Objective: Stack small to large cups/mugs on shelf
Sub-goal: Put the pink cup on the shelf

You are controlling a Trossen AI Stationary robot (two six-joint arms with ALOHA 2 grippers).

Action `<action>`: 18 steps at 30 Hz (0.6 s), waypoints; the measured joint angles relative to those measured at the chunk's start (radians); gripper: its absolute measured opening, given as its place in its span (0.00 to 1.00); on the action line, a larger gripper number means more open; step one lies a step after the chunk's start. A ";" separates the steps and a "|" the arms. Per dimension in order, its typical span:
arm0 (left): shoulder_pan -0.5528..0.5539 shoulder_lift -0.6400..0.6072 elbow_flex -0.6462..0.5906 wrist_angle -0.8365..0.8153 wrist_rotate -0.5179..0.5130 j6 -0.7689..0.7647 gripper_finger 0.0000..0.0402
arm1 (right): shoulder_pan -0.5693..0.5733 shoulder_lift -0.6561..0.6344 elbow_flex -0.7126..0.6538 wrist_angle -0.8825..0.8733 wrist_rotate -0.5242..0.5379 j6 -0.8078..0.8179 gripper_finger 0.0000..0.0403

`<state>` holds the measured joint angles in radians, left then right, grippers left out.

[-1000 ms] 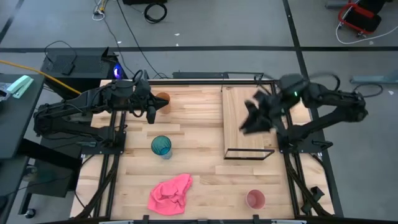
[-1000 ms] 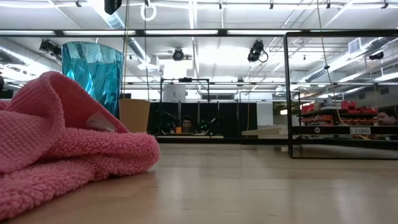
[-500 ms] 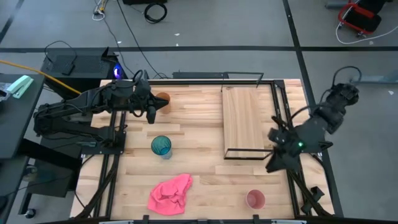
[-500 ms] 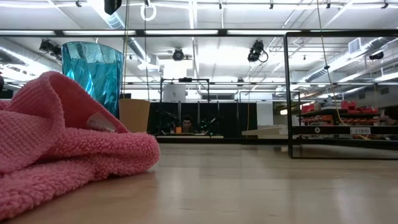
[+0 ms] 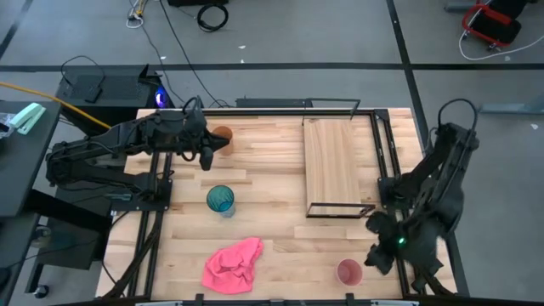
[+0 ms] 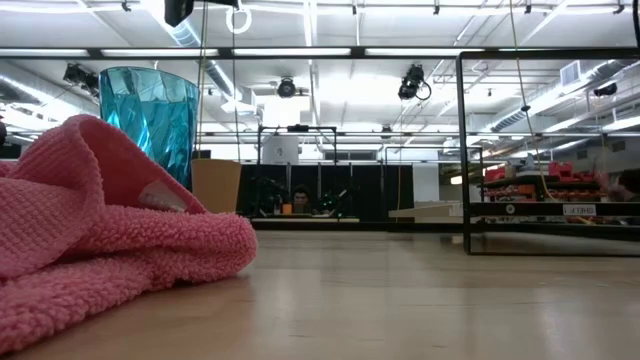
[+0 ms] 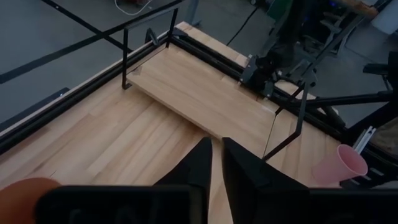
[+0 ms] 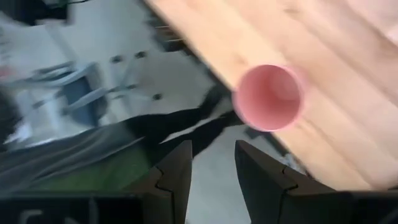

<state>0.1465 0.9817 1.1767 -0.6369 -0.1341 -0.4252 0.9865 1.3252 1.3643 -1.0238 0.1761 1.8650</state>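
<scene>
Swinging from the pale wooden shelf (image 5: 333, 166), the right hand (image 5: 376, 256), fingers apart and empty, now nears the small pink tumbler (image 5: 349, 272); left hand (image 5: 205, 158), narrow, waits beside the orange tumbler (image 5: 222, 136).

The orange cup (image 5: 223, 136) is half covered by the left gripper (image 5: 206, 159) in the high view, and in the left wrist view only a blurred orange patch of it shows at the frame's corner. Beside the pink cloth (image 6: 100, 235) in the low view, the teal cup (image 6: 150, 112) has its base hidden behind the cloth, and the cloth itself is cut off by the frame. The shelf (image 6: 550, 235) in that view runs off the frame's side. The pink cup (image 8: 268, 98) is blurred in the right wrist view, as is the room past the table's edge. The right gripper (image 5: 380, 253) is too small and dark from above to show its fingers.
</scene>
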 joint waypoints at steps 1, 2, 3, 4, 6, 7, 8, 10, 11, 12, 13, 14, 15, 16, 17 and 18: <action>0.000 0.000 0.000 -0.007 0.000 0.001 0.11 | 0.003 0.025 0.000 -0.012 0.000 0.025 0.32; 0.000 0.000 0.000 -0.017 0.000 0.003 0.11 | 0.007 0.052 0.000 -0.027 0.000 0.048 0.32; 0.000 0.000 0.000 -0.026 0.000 0.009 0.11 | 0.011 0.078 0.000 -0.042 0.000 0.067 0.32; 0.000 0.000 0.000 -0.035 0.000 0.013 0.11 | 0.012 0.102 0.000 -0.052 -0.001 0.080 0.32; 0.000 0.000 0.000 -0.054 0.000 0.018 0.11 | 0.012 0.145 0.000 -0.063 -0.002 0.108 0.32; 0.000 0.000 0.000 -0.058 0.000 0.018 0.10 | 0.012 0.164 0.000 -0.066 -0.008 0.118 0.32; 0.000 0.000 0.000 -0.063 0.000 0.018 0.10 | 0.012 0.183 0.000 -0.065 -0.018 0.124 0.32; 0.000 0.000 0.000 -0.067 0.000 0.018 0.10 | 0.012 0.219 0.000 -0.065 -0.037 0.126 0.32; 0.000 0.000 0.000 -0.067 0.000 0.018 0.10 | 0.012 0.236 0.000 -0.069 -0.052 0.126 0.32; 0.000 0.000 0.000 -0.067 0.000 0.018 0.10 | 0.012 0.249 0.000 -0.077 -0.070 0.126 0.32; 0.000 0.000 0.000 -0.067 0.000 0.018 0.10 | 0.012 0.261 0.000 -0.090 -0.087 0.125 0.32; 0.000 0.000 0.000 -0.067 0.000 0.018 0.11 | 0.012 0.271 0.000 -0.110 -0.101 0.125 0.32; 0.000 0.000 0.000 -0.067 0.000 0.018 0.11 | 0.012 0.280 0.000 -0.133 -0.113 0.125 0.32; 0.000 0.000 0.000 -0.067 0.000 0.018 0.11 | 0.012 0.285 0.000 -0.153 -0.115 0.125 0.32; 0.000 0.000 0.000 -0.067 0.000 0.018 0.11 | 0.012 0.288 0.000 -0.169 -0.116 0.125 0.32; 0.000 0.000 0.000 -0.067 0.000 0.018 0.11 | 0.012 0.290 0.000 -0.182 -0.117 0.125 0.32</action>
<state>0.1463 0.9817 1.1767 -0.7040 -0.1341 -0.4076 0.9981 1.6150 1.3643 -1.2061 0.0593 1.9895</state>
